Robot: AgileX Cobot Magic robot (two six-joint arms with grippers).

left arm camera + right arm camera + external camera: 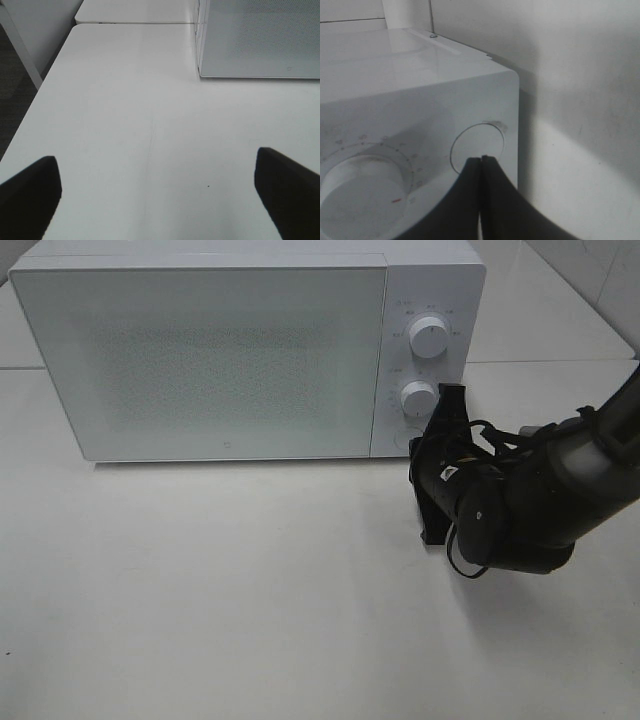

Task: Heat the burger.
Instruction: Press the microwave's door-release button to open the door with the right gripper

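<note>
The right end effector [481, 162], fingers pressed together, is resting its tip at the edge of the round button [479, 136]. This button is sitting under the lower dial [418, 398] of the microwave [200, 350], right of centre in the overhead frame. The left end effector [156, 160] is hovering over the counter [150, 100] with its fingers spread wide apart. The microwave door is standing shut — the burger is not showing in any view.

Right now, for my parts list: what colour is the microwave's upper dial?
The upper dial is white; clearest in the exterior high view.
</note>
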